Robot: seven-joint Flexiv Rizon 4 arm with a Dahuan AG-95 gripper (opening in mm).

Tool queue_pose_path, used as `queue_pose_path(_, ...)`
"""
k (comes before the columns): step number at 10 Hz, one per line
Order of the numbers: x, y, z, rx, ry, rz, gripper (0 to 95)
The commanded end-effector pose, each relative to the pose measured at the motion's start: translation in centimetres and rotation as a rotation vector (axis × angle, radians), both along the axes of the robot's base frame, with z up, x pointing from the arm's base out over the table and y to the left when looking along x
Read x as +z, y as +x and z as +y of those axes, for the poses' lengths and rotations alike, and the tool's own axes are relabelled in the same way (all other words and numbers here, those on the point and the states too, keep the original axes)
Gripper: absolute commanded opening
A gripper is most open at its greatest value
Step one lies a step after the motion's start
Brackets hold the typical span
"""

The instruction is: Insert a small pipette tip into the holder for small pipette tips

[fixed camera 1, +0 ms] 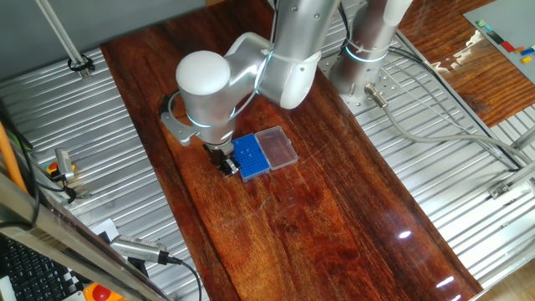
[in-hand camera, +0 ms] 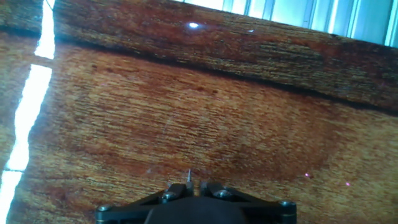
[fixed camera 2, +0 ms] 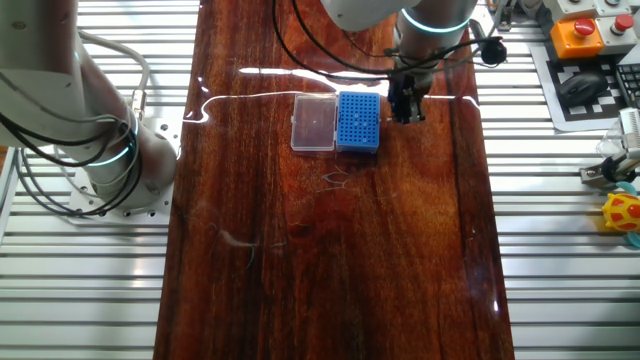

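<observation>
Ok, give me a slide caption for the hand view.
Gripper above bare wooden tabletop, a thin pale tip showing between its fingers.

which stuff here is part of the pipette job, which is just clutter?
Job:
- blue rack
- tool, beside the rack
- thin tip between the tool's fingers

Lying about:
- clear lid joined to the rack
- yellow toy
- orange button box
</observation>
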State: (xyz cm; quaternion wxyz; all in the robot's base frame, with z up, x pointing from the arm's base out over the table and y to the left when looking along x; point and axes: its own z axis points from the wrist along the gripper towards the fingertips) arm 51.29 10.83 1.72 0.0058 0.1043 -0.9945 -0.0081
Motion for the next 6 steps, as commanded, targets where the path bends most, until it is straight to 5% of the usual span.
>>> queue_pose_path(1, -0.07, 0.09, 0.1, -0.011, 0.003, 0.001, 19.0)
queue_pose_path(6, -0.63, -0.81, 0.05, -0.019, 0.002, 0.002, 19.0)
